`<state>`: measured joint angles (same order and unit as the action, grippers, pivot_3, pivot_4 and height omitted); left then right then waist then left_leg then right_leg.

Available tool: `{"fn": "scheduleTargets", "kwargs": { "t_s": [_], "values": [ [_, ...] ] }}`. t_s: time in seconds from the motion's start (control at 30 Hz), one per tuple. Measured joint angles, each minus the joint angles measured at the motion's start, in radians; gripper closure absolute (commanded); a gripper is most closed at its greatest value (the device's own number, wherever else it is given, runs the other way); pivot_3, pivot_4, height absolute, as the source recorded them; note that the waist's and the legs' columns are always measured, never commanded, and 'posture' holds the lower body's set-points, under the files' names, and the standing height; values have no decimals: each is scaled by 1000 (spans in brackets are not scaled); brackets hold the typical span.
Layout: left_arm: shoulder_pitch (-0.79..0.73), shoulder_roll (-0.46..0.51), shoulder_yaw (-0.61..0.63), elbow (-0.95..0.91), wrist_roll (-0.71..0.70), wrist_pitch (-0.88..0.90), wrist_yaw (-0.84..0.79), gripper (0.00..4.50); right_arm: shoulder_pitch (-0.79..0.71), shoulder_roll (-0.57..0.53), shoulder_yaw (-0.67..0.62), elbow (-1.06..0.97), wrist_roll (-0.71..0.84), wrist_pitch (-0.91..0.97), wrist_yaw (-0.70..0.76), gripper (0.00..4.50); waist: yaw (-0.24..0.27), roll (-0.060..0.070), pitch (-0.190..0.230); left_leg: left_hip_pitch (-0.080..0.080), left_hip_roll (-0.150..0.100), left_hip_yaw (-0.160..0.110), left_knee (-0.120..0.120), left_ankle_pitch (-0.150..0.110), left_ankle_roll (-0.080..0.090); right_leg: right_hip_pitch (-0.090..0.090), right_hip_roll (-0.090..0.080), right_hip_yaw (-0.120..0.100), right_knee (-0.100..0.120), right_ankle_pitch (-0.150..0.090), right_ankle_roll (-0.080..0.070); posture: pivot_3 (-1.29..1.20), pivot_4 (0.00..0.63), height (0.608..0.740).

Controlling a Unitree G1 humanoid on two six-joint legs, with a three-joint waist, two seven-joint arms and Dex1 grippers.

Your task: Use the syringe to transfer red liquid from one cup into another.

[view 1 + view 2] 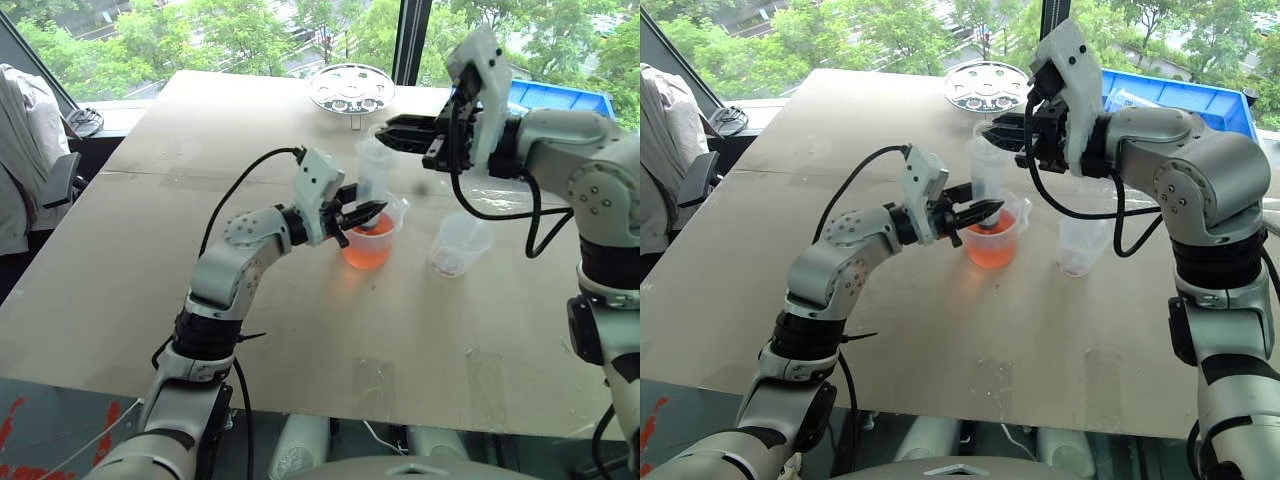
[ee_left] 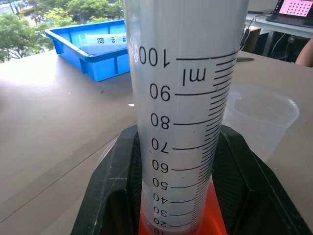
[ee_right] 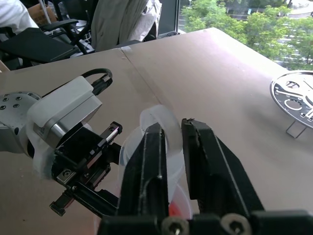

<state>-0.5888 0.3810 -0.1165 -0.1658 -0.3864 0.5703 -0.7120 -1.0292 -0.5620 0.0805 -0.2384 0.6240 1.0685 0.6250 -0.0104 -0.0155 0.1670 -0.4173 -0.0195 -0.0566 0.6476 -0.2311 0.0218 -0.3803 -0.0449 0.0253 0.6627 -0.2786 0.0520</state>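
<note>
While the left gripper (image 1: 368, 211) pinches the barrel of the one syringe (image 2: 186, 98), standing upright in the beaker (image 1: 372, 240) of red liquid (image 1: 368, 250), the right gripper (image 1: 1008, 131) is closing on its ring-shaped plunger end. Two cups: the beaker mid-table, the small cup (image 1: 458, 243) just beside it toward the table's right edge.

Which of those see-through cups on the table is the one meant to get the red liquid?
Start at the big brown table and find the beaker of red liquid at its middle, where a syringe stands upright. The small cup stands apart from it on the robot's right. It is the shorter, narrower one and holds no red.
</note>
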Motion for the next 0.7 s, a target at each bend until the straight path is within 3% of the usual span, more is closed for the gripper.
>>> {"fn": "scheduleTargets", "kwargs": {
  "t_s": [0.7],
  "values": [
    [-19, 1, 29, -1, -23, 33, -5, 3103, -20, 25, 0, 43, -36, -54, 22, 4462, -2, 0, 0, 0, 0, 0, 0, 0, 0, 0, 0, 0, 0, 0, 0, 0, 150, 740]
  ]
}}
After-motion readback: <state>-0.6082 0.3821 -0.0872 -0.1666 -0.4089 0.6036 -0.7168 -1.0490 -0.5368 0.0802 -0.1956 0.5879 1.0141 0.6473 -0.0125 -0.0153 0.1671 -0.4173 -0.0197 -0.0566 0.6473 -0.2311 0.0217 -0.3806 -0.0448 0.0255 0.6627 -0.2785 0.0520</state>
